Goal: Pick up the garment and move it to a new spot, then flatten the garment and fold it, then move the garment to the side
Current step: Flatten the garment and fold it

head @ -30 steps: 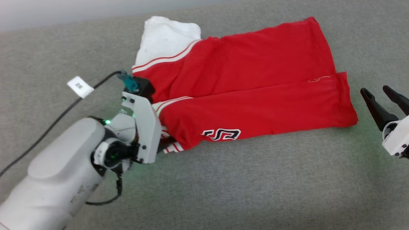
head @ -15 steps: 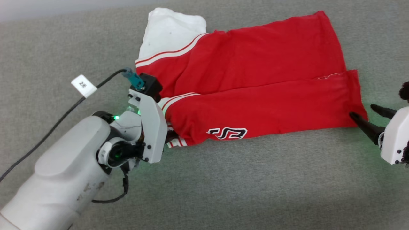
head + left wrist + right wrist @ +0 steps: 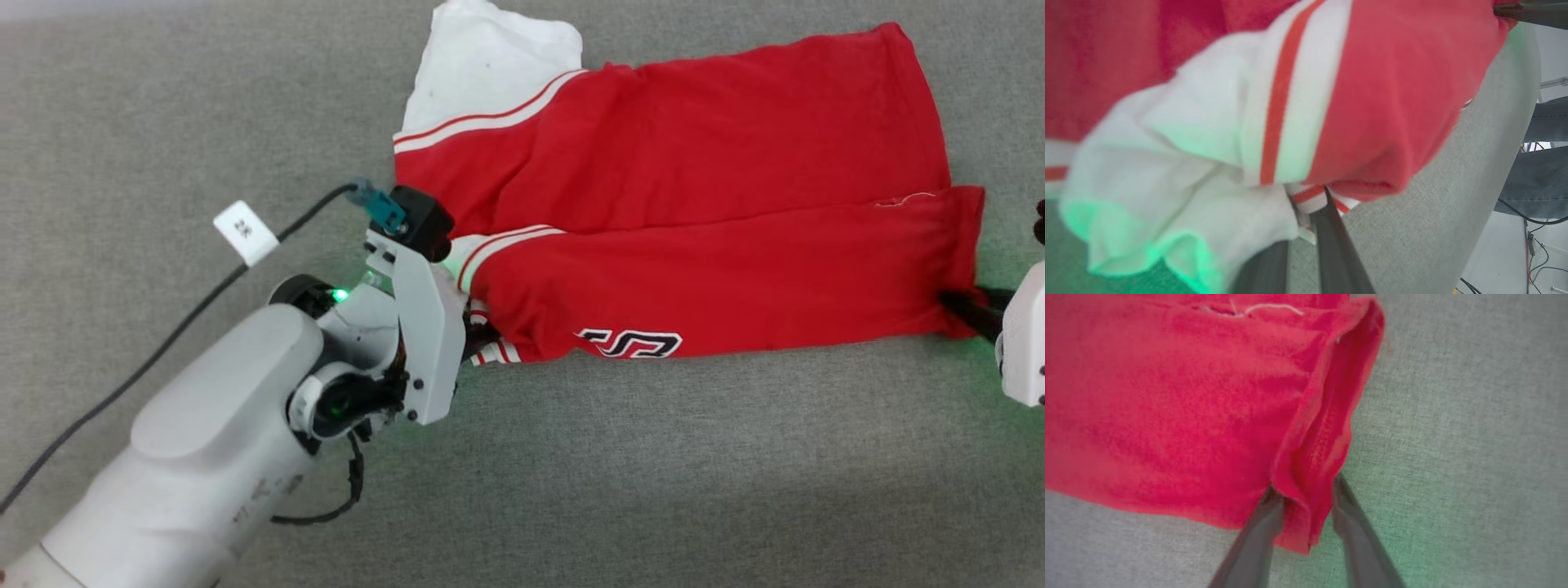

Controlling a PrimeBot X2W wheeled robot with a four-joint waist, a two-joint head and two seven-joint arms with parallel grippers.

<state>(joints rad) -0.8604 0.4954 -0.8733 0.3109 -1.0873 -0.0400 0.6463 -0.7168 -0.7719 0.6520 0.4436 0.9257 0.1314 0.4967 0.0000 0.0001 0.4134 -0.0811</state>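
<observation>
The garment (image 3: 694,204) lies folded lengthwise on the tabletop (image 3: 653,474), stretched between the two claws. The left claw (image 3: 1308,214) is pinched shut on the striped trim corner at its tips. The right claw (image 3: 1304,488) stands half-open, with the red hem bunched between its fingers. If it closes there it may catch only one layer, so a lift could let the fold sag open. An uneven pull could slip the trim from the left claw.

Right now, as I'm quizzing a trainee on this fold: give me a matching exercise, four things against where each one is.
1 left pincer
2 right pincer
3 white tag
4 black lettering

A on the dark cable
B shut on the jersey's striped trim
C along the jersey's near edge
D astride the plain red hem corner

Pairs: 1-B, 2-D, 3-A, 4-C.
</observation>
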